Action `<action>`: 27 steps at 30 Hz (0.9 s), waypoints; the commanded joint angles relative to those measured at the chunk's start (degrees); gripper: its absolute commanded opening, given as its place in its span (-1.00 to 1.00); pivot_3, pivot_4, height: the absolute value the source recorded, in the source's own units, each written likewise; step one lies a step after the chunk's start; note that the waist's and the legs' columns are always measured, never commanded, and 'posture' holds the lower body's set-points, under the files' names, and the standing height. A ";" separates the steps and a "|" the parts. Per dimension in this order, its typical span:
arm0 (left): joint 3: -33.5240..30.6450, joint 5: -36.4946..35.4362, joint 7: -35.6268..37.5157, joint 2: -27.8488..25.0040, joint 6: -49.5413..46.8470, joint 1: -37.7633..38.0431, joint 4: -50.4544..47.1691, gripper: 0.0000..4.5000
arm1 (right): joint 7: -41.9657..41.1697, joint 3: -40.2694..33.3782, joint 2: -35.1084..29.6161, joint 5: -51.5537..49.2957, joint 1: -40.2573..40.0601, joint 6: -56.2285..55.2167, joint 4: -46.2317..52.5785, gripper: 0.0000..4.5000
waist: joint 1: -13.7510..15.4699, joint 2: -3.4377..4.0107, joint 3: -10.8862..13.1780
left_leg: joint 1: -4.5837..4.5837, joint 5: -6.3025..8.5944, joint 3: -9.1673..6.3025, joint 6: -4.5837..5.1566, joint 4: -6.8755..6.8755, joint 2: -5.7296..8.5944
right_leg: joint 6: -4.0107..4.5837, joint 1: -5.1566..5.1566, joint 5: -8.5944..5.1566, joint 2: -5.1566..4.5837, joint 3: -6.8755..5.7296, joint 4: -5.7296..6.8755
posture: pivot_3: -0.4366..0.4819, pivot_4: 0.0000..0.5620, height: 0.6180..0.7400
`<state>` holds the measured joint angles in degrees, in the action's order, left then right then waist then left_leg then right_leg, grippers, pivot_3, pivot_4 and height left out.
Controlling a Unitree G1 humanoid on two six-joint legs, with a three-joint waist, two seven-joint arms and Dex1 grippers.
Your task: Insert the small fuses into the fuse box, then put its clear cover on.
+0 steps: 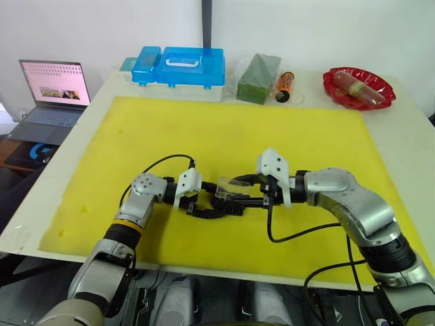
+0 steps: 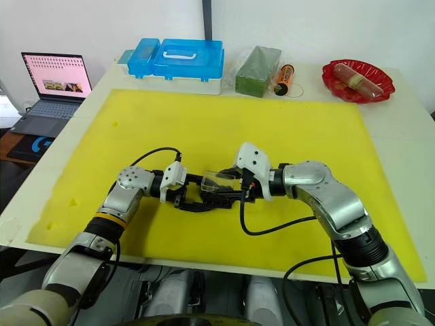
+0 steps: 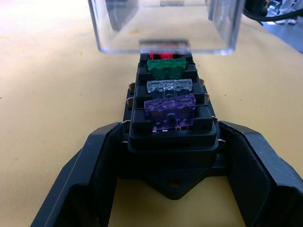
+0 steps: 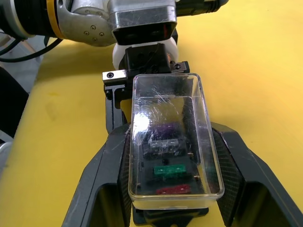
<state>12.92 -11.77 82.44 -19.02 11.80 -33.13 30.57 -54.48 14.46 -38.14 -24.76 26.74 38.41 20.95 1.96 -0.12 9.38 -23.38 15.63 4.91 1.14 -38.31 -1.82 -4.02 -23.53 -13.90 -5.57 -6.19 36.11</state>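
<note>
Now all 4 fuses (image 3: pixel 169 98) sit in the box (image 3: pixel 169 142), mid mat (image 1: pixel 306 129). L gripper (image 3: pixel 169 179) is closed on the box. R gripper (image 4: pixel 170 189) pinches the cover (image 4: pixel 171 142), held over the box, not pushed on yet. Only that's left.

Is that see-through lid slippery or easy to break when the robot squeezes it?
The clear cover looks smooth and glossy, so probably slippery between the right gripper fingers. Its thin walls keep their boxy shape, so likely stiff, yet it may crack if squeezed hard. Probably very light.
</note>
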 commanded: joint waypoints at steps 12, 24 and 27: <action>1.10 0.44 0.23 0.33 -0.18 0.97 -1.01 0.25 | -2.67 1.54 -0.21 4.84 -1.51 -5.66 -2.81 -0.19 | 0.02 0.00 0.00 | 0.00 0.00 0.00 0.00 0.00 0.01 | 0.00 0.00 0.00 0.00 0.00 -0.01 | -0.05 -0.47 1.00; 1.17 0.53 0.25 0.50 -0.24 0.61 -0.84 0.25 | -4.75 2.95 1.42 7.44 -0.42 -9.32 -8.35 -0.19 | -0.02 0.00 0.00 | 0.01 0.00 0.00 0.00 0.00 0.01 | 0.00 0.01 0.00 0.01 -0.01 0.00 | -0.05 -0.47 1.00; 1.13 0.59 0.15 0.52 -0.20 0.47 -0.75 0.25 | -5.23 3.27 1.46 7.81 -0.23 -9.77 -9.05 -0.19 | 0.06 0.00 0.00 | 0.01 0.00 -0.01 0.00 0.00 0.01 | 0.00 0.03 0.00 0.01 -0.01 0.00 | -0.05 -0.47 1.00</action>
<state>13.27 -11.26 82.14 -18.80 11.66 -32.98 30.24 -59.27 17.59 -36.62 -17.96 26.05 29.19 12.06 2.03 -0.13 9.37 -23.37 15.63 4.91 1.14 -38.31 -1.81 -4.03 -23.50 -13.90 -5.57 -6.20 36.10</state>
